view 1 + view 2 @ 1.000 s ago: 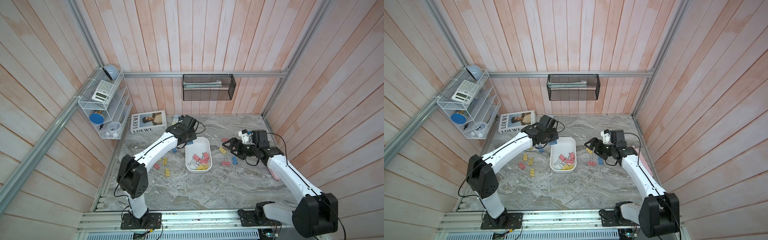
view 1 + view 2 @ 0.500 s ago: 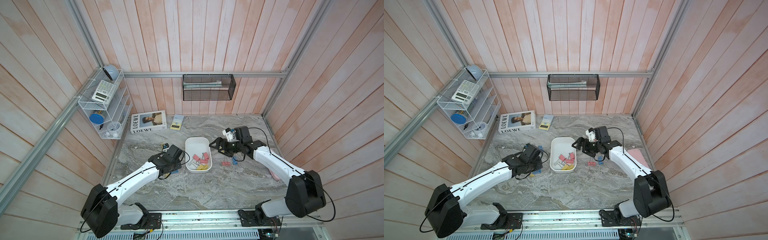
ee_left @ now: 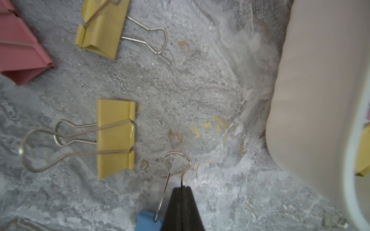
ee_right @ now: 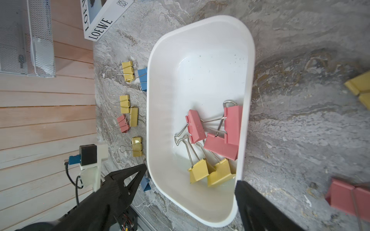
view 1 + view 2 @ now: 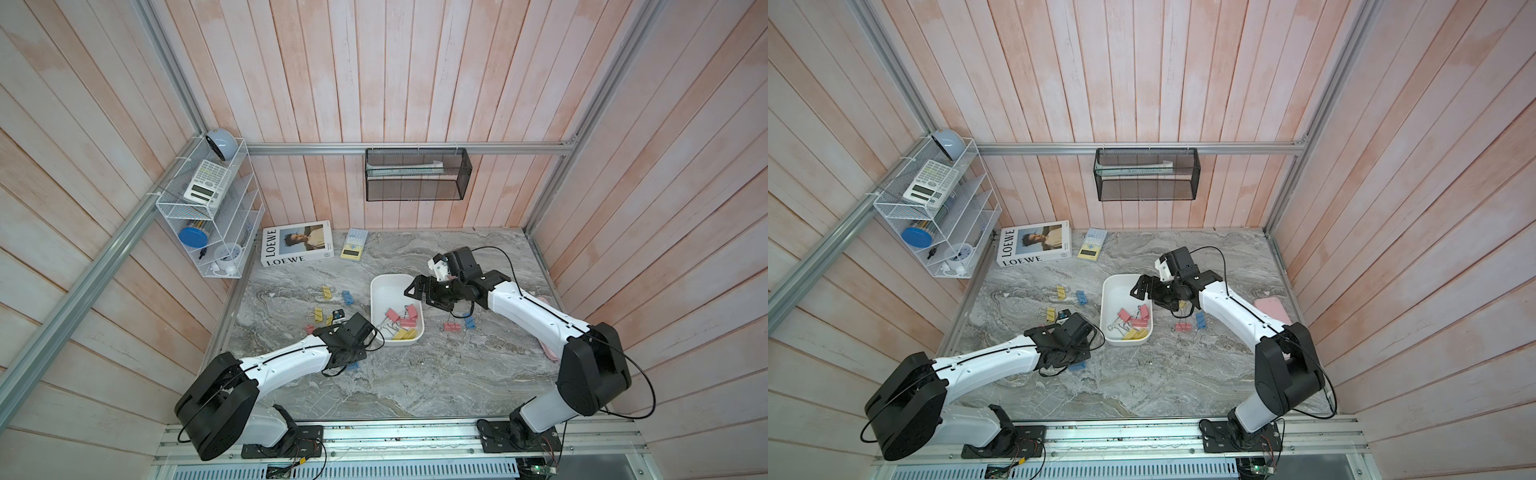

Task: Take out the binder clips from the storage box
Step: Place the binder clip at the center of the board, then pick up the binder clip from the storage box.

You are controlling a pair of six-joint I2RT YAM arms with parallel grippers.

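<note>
Left claw (image 3: 181,189) is pinched together on the wire handle of a blue clip (image 3: 145,221), just beside the white box (image 5: 388,291). Right claw (image 5: 419,295) hangs spread wide over the box. Pink and yellow clips (image 4: 212,144) sit inside it, and more clips (image 5: 318,314) are scattered on the table (image 5: 415,374) nearby.

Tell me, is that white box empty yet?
Not empty. The storage box holds five binder clips bunched at one end: three pink, two yellow. The rest of its floor is bare.

Your white storage box (image 5: 390,289) is sitting upright, pink and yellow binder clips (image 5: 407,323) lying in its near end, others scattered outside.
</note>
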